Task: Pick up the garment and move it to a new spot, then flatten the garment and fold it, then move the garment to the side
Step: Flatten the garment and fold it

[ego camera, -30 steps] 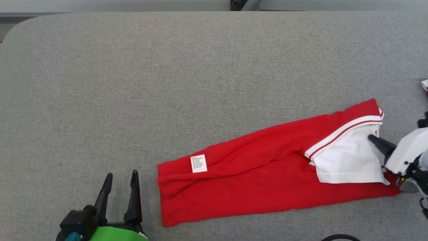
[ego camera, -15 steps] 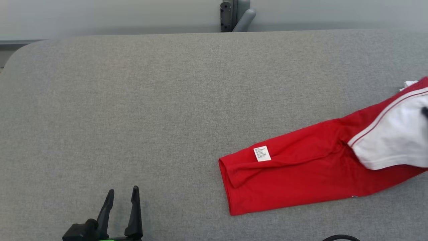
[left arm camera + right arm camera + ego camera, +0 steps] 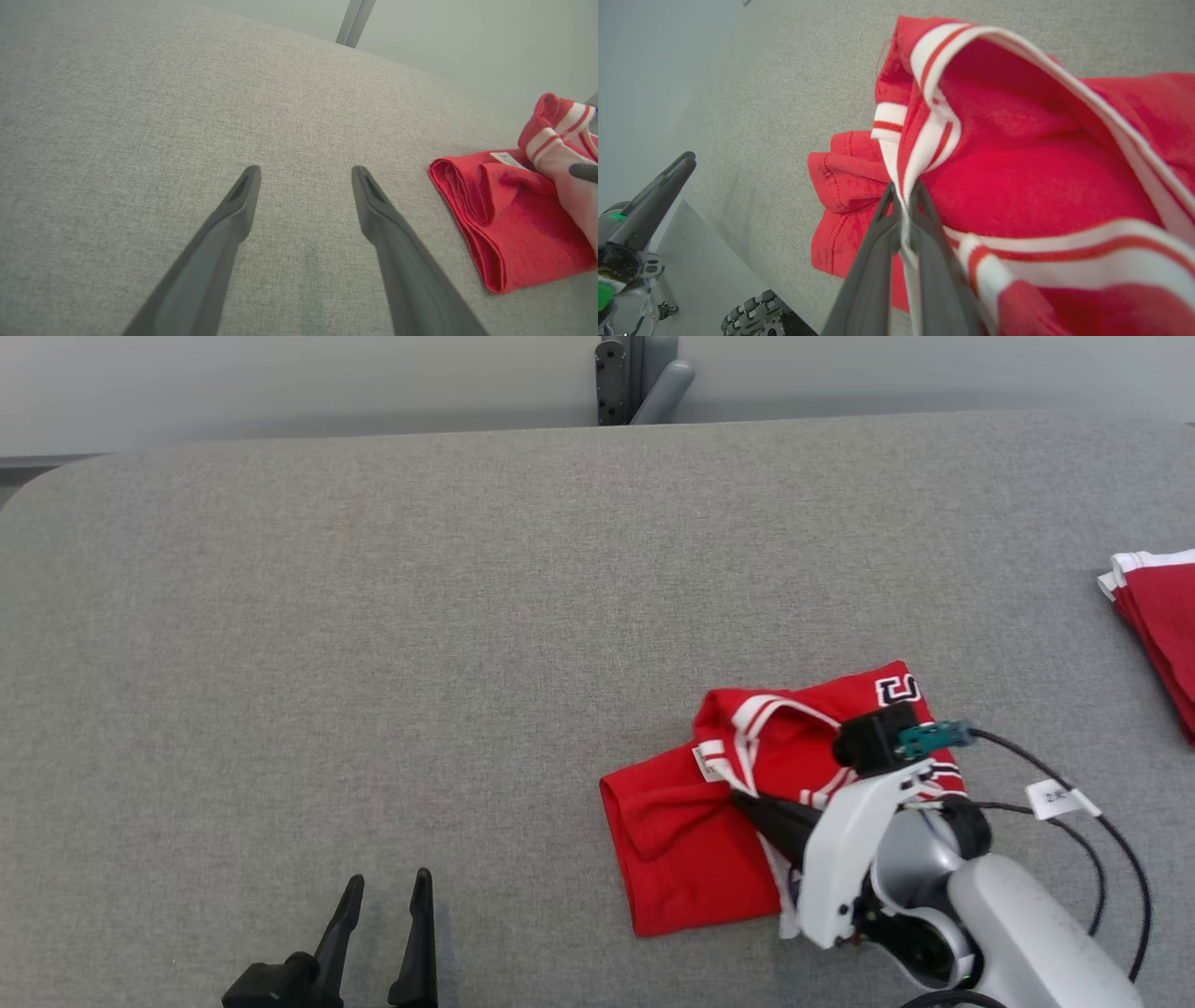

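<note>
Now the right gripper [image 3: 902, 198], clamped on the red white-trimmed fabric garment [image 3: 681, 845], has folded it leftward; left gripper [image 3: 389, 887] gapes.

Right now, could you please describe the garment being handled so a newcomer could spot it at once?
On the grey fabric table, look toward the near right part. The red garment with white-striped trim lies there partly folded. Unlike the red pile at the right edge, it has its trim pinched in the right gripper.
</note>
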Robot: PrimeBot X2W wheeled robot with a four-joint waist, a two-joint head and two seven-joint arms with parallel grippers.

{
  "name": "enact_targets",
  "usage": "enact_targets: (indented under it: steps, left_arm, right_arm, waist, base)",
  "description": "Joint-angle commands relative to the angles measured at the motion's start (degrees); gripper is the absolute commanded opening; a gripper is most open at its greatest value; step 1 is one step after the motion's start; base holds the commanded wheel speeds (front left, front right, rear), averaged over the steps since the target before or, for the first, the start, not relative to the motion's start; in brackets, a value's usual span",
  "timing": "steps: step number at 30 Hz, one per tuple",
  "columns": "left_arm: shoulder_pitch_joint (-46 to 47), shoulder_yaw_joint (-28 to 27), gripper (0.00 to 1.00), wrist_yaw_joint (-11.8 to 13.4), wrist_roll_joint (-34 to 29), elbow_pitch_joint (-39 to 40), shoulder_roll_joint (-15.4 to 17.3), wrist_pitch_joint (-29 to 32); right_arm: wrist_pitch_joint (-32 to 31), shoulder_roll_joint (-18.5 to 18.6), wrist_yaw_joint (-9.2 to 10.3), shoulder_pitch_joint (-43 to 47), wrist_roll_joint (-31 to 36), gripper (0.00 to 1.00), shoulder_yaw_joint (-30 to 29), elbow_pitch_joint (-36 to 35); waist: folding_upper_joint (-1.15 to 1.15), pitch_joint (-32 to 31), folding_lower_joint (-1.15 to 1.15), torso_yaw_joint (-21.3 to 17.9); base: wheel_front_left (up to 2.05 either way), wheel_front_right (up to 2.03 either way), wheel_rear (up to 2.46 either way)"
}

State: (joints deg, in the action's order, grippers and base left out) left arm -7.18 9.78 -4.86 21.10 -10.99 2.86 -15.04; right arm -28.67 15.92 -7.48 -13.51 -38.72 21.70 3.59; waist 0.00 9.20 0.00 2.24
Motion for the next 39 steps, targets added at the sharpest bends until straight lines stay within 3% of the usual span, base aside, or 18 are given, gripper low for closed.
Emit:
enact_targets:
  steps: [1, 9, 10, 11, 17, 22, 23, 24, 27, 32, 39]
  left_arm:
    - [1.2, 0.13, 1.0, 0.27, -0.24, -0.26, 0.11, -0.16]
    - [0.95, 0.29, 1.0, 0.44, 0.03, -1.15, 0.1, -0.16]
    - [0.82, 0.28, 1.0, 0.5, 0.17, -1.2, 0.1, -0.16]
    - [0.66, 0.25, 1.0, 0.46, 0.22, -1.31, 0.1, -0.16]
    - [-0.45, -0.54, 1.0, 0.6, 0.17, -1.4, 0.1, -0.16]
    - [-1.63, -2.31, 1.0, 0.73, -0.01, -0.59, 0.1, -0.16]
    - [-1.65, -2.36, 1.0, 0.67, -0.31, -0.29, 0.08, -0.16]
    - [-1.51, -2.28, 1.0, 0.67, -0.32, -0.13, 0.11, -0.16]
    - [-0.69, -1.74, 1.0, 0.53, -0.24, -0.06, 0.1, -0.16]
    - [0.64, -1.09, 1.0, 0.31, -0.1, -0.5, 0.11, -0.16]
    - [1.12, -1.51, 1.0, -0.01, -0.57, -1.14, 0.1, -0.16]
  right_arm:
    - [1.37, -2.5, -0.01, -1.67, 1.53, 0.0, 2.47, 2.82]
    - [4.02, -6.15, -0.01, -5.64, 4.68, 0.0, 8.1, 10.16]
    - [4.67, -6.51, -0.01, -6.07, 4.75, 0.46, 8.67, 10.43]
    - [5.01, -6.84, -0.01, -6.13, 4.63, 1.0, 8.85, 10.97]
    - [7.18, -6.44, -0.01, -4.7, 0.1, 1.0, 10.03, 2.53]
    - [9.46, -4.21, 0.0, 0.04, -3.64, 1.0, 0.95, -9.78]
    - [12.06, -3.88, -0.01, 2.34, -1.9, 0.47, -5.28, -10.93]
    - [13.8, -2.95, -0.01, 2.85, 0.84, 0.0, -7.9, -10.51]
    - [18.49, -1.95, -0.01, 4.92, 6.85, 0.0, -9.78, -6.26]
    - [28.87, -0.36, -0.01, 5.03, 15.01, 0.0, -5.05, 5.71]
    - [40.51, -3.74, 0.02, 1.37, 20.26, 0.0, 2.75, 20.41]
  waist:
    - [0.0, 0.67, 0.0, 0.93]
    - [0.0, 1.25, 0.0, 2.45]
    - [0.0, 1.27, 0.0, 2.58]
    - [0.0, 1.23, 0.0, 2.68]
    - [0.0, 0.68, 0.0, 2.61]
    - [0.0, 0.33, 0.0, 1.15]
    - [0.0, 0.6, 0.0, 0.66]
    - [0.0, 0.79, 0.0, 0.43]
    - [0.0, 1.4, 0.0, 0.03]
    - [0.0, 2.36, 0.0, -0.11]
    - [0.0, 2.4, 0.0, 1.39]
  base:
    - [0.0, 0.0, 0.0]
    - [0.0, 0.0, 0.0]
    - [0.0, 0.0, 0.0]
    - [0.0, 0.0, 0.0]
    - [0.0, 0.0, 0.0]
    - [0.0, 0.0, 0.0]
    - [0.0, 0.0, 0.0]
    - [0.0, 0.0, 0.0]
    - [0.0, 0.0, 0.0]
    - [0.0, 0.0, 0.0]
    - [0.0, 0.0, 0.0]
